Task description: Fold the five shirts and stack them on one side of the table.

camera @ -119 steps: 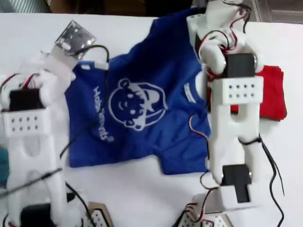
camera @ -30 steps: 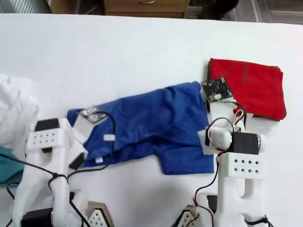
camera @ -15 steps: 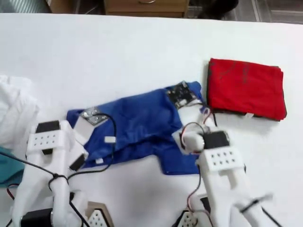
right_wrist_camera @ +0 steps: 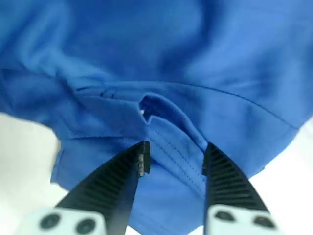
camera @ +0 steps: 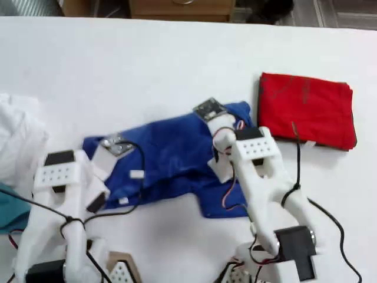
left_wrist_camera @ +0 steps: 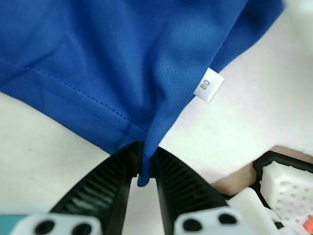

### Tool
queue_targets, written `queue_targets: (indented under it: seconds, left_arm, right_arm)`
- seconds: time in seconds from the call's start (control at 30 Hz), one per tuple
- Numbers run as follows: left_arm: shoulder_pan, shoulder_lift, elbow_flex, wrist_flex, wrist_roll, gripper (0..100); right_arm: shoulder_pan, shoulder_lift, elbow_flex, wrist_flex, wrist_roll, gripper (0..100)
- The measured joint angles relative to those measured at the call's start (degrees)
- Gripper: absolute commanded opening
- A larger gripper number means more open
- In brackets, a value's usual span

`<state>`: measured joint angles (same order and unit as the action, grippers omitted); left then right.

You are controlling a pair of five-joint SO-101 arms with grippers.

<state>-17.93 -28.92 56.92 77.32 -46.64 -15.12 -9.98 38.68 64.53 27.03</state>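
High view: the blue shirt [camera: 171, 156] lies rumpled at the centre of the frame on the white surface [camera: 147, 59], partly doubled over, so a fold seems under way. The red shirt [camera: 306, 109] sits folded at upper right, likely the start of the stack. A white cloth [camera: 17, 138] waits at the left edge

Left wrist view: the left hand [left_wrist_camera: 143, 169], bottom centre, is clenched on the blue shirt's hem, probably to carry that edge. A small white tag [left_wrist_camera: 209, 84] at upper right bears a short printed size mark

Right wrist view: the right hand [right_wrist_camera: 173, 156], lower centre, is released, jaws apart just over a bunched seam, seemingly lined up to pinch it
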Motion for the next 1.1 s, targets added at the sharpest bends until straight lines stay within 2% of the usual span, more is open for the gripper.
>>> queue_targets:
  seconds: [0.1,0.4,0.6,0.77,1.1]
  left_arm:
    - [0.0,0.0,0.0,0.0,0.0,3]
    - [0.0,0.0,0.0,0.0,0.0,3]
    - [0.0,0.0,0.0,0.0,0.0,3]
    - [0.0,0.0,0.0,0.0,0.0,3]
    - [0.0,0.0,0.0,0.0,0.0,3]
  right_arm:
    - [0.0,0.18,-0.26,1.49,2.46,1.8]
    - [0.0,0.53,-0.62,2.9,3.69,6.1]
    - [0.0,0.62,-0.7,-0.62,3.69,15.8]
    - [0.0,0.62,-0.7,-1.41,3.69,15.9]
    - [0.0,1.41,-0.7,-1.41,8.7,16.0]
